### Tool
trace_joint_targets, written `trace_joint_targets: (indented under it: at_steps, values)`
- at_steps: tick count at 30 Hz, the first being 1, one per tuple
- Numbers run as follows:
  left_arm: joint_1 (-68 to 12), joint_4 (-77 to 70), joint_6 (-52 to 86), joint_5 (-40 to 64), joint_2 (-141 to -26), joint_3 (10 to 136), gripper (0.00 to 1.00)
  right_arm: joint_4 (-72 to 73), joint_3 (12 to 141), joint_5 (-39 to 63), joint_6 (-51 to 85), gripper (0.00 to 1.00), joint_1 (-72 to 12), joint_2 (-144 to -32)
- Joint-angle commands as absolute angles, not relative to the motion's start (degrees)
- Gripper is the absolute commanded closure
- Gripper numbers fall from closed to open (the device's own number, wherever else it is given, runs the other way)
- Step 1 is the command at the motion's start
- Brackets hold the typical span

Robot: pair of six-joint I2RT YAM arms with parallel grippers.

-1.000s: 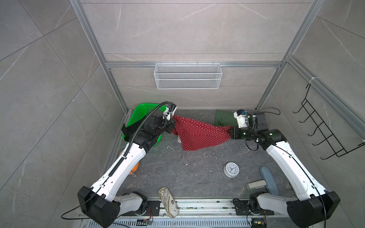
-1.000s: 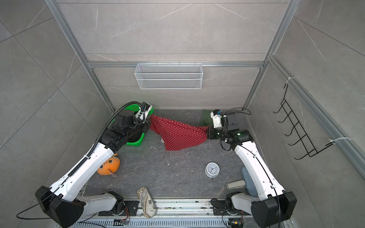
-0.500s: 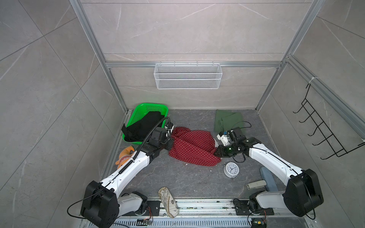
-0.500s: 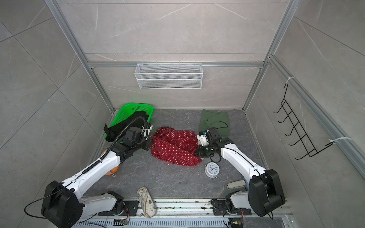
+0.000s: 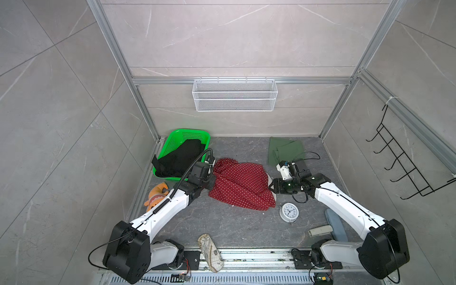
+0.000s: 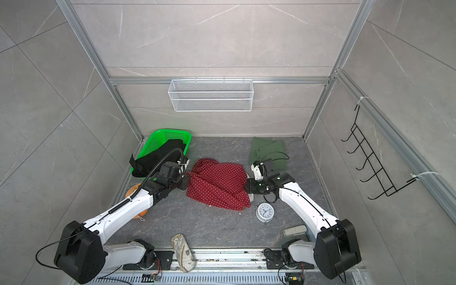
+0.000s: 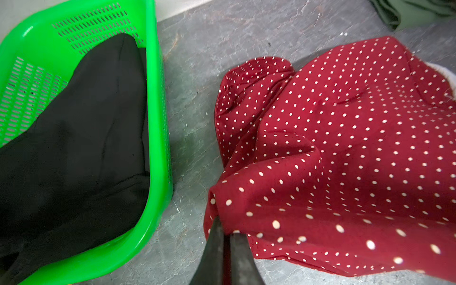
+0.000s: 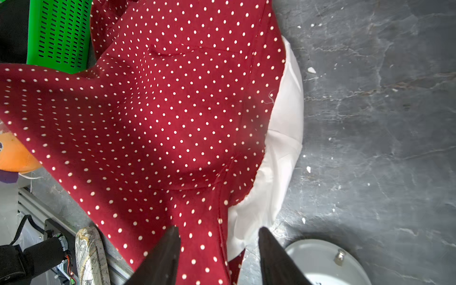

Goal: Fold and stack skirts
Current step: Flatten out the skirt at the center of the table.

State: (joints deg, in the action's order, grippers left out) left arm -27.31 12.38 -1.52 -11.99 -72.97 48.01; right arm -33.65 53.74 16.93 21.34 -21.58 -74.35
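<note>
Basket (image 5: 172,141) holds 1 black skirt (image 5: 183,158). Left gripper (image 7: 225,237) clamped on red skirt (image 5: 241,185) edge. Right gripper (image 8: 218,230) jaws apart around its hem. Green skirt (image 5: 284,150) outside.

red white-dotted skirt (image 5: 241,187), black skirt (image 5: 183,158), green basket (image 5: 170,145)

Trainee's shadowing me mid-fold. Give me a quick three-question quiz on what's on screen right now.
1. True or false: the black skirt lies in the green basket.
2. The left gripper is: A open; B shut on the red polka-dot skirt; C shut on nothing.
3. How many skirts lie on the table outside the basket?
Key: 1 true; 2 B; 3 two, the red one and the dark green skirt.
</note>
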Motion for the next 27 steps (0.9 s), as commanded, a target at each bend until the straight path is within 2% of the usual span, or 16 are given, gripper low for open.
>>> trace_joint_targets:
  at_steps: [1, 19, 21, 24, 27]
  values:
    - [-26.9, 10.7, -0.2, -13.2, -73.6, 48.3, 1.0, -32.3, 51.1, 19.7, 23.4, 0.5, -21.6, -74.6]
    - [-26.9, 10.7, -0.4, -12.9, -75.2, 49.7, 1.0, -22.8, 38.7, 35.5, 24.9, 0.52, -21.6, -69.5]
    - [-26.9, 10.7, -0.4, -13.0, -75.6, 50.0, 1.0, -22.2, 38.8, 36.7, 25.4, 0.6, -21.6, -69.1]
    - [-26.9, 10.7, -0.6, -12.8, -75.9, 50.6, 1.0, -22.2, 40.2, 38.6, 25.4, 0.85, -21.6, -68.6]
    - [-26.9, 10.9, -1.9, -12.9, -75.8, 52.1, 1.0, -23.5, 43.8, 39.4, 24.3, 0.95, -21.6, -67.8]
